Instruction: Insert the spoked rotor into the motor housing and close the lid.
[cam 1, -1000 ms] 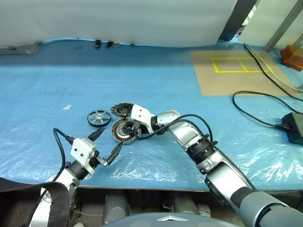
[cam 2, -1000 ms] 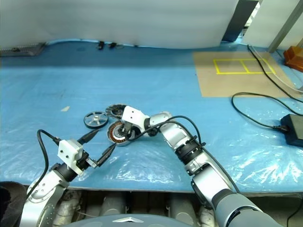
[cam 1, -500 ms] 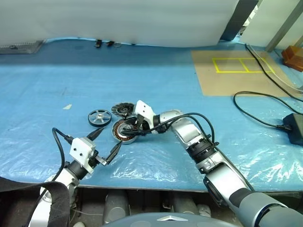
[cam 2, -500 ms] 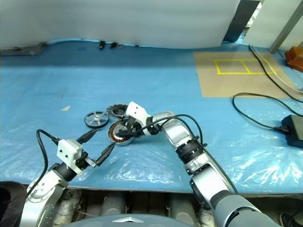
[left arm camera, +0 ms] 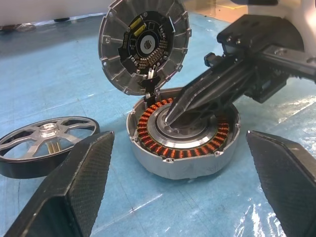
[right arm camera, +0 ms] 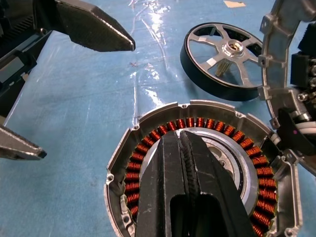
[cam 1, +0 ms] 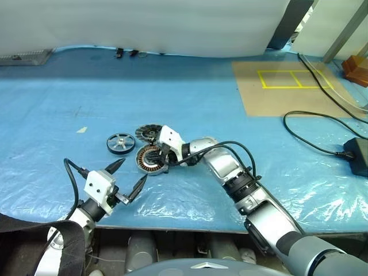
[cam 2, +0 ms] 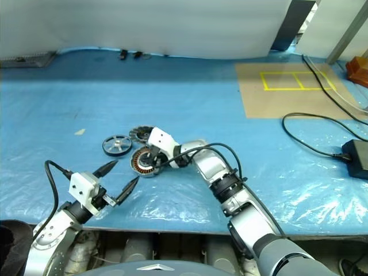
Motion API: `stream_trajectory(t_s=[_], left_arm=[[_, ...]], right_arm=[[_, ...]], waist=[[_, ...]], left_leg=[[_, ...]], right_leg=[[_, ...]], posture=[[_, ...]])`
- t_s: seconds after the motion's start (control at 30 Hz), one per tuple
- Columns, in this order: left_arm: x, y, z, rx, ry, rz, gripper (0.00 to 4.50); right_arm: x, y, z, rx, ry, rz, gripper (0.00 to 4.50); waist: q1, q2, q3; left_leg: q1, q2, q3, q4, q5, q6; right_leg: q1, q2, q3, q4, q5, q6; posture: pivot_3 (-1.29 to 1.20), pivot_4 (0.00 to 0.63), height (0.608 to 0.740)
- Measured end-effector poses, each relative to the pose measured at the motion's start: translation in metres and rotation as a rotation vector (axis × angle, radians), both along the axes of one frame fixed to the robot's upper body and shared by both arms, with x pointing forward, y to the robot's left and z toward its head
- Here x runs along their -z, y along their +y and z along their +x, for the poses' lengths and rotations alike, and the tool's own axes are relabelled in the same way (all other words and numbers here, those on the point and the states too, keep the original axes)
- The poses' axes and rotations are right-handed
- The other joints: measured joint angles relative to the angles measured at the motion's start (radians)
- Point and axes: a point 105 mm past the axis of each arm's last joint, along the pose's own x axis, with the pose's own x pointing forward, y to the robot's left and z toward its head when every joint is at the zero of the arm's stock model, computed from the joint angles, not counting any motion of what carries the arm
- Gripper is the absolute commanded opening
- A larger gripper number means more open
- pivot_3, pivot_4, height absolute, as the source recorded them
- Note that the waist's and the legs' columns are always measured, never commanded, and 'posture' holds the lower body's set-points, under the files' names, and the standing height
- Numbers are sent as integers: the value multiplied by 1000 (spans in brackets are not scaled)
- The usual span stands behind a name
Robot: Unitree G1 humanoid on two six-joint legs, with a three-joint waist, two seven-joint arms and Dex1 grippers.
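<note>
The motor housing (left arm camera: 197, 148), silver with orange windings, lies on the blue sheet in front of me. Its lid (left arm camera: 143, 44) stands tilted up at the housing's far edge, inner face showing. The spoked rotor (cam 1: 119, 142) lies flat on the sheet just left of the housing. My right gripper (right arm camera: 180, 136) is shut with nothing between its fingers, its tips down on the housing's silver centre. My left gripper (cam 1: 129, 173) is open, nearer to me and left of the housing, touching nothing.
A brown board with yellow tape squares (cam 1: 282, 86) lies at the back right. Black cables (cam 1: 310, 138) and a black power brick (cam 1: 357, 154) lie at the right. A white curtain hangs behind. The table's front edge runs just below my left gripper.
My right gripper's fingers have closed together over the housing's centre. The left gripper and the three parts have stayed where they were.
</note>
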Motion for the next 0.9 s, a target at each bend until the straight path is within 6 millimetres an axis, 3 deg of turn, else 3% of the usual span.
stream_trajectory(t_s=[0.27, 0.43, 0.73, 0.83, 0.9], left_arm=[[-7, -1, 6, 14, -31, 11, 4500], [-5, 0, 7, 26, -24, 19, 4500], [-5, 0, 11, 41, -24, 23, 4500], [-5, 0, 12, 44, -25, 24, 4500], [-5, 0, 13, 43, -27, 24, 4500]], right_arm=[[9, -4, -8, -78, -96, -60, 16], [10, -5, -17, -102, -12, 11, 16], [-14, -3, -1, -31, -29, 132, 16], [-12, -3, 3, -19, -36, 116, 16], [1, -5, 7, -4, -37, 28, 16]], waist=[[0, 1, -1], [0, 1, -1], [-1, 1, -1], [-1, 1, -1], [-1, 1, -1]], left_leg=[[2, 0, 0, 0, 0, 0], [2, 0, 0, 0, 0, 0], [0, 0, 0, 0, 0, 0], [0, 0, 0, 0, 0, 0], [0, 0, 0, 0, 0, 0]], right_leg=[[2, 0, 0, 0, 0, 0], [2, 0, 0, 0, 0, 0], [0, 0, 0, 0, 0, 0], [0, 0, 0, 0, 0, 0], [0, 0, 0, 0, 0, 0]], posture=[[0, 150, 740], [0, 150, 740], [0, 150, 740], [0, 150, 740], [0, 150, 740]])
